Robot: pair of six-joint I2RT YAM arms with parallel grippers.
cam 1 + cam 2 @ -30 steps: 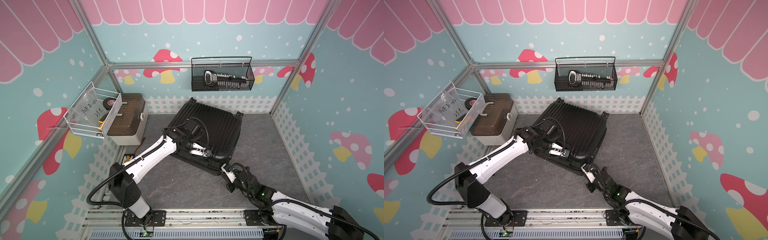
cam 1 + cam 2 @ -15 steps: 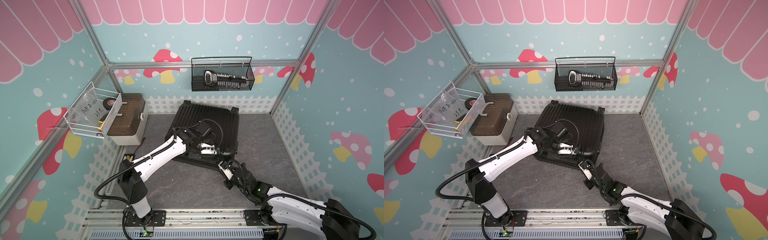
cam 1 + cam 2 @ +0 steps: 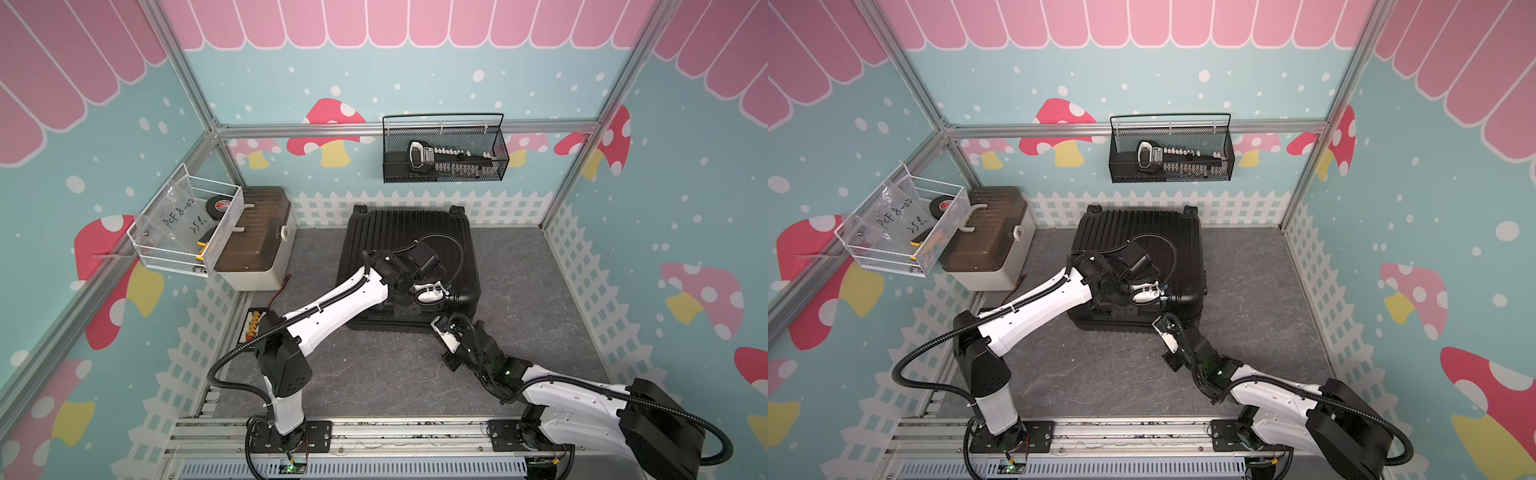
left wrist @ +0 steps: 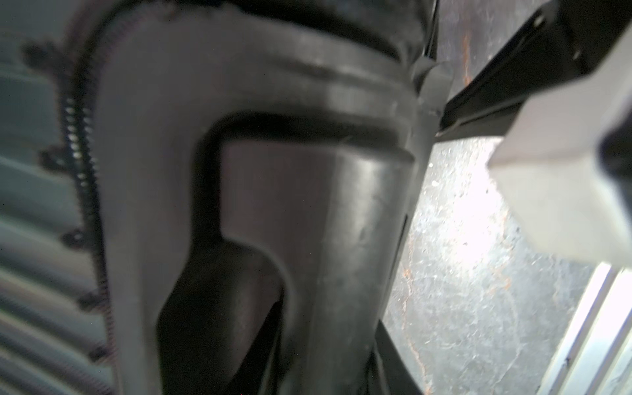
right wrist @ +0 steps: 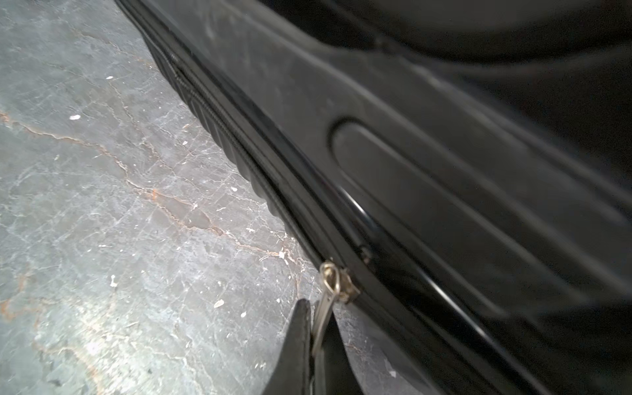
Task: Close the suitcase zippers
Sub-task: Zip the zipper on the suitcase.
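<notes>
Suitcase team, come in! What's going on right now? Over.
Right gripper shut on the zipper pull. Left gripper on top of the suitcase, grip unclear. Nothing seen blocking the zipper track.

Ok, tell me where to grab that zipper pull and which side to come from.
Pinch the zipper pull by its flat metal tab, across the two broad faces, near the free end. Come from the floor side, away from the seam: the tab sticks out from the suitcase there, as the right gripper holds it.
</notes>
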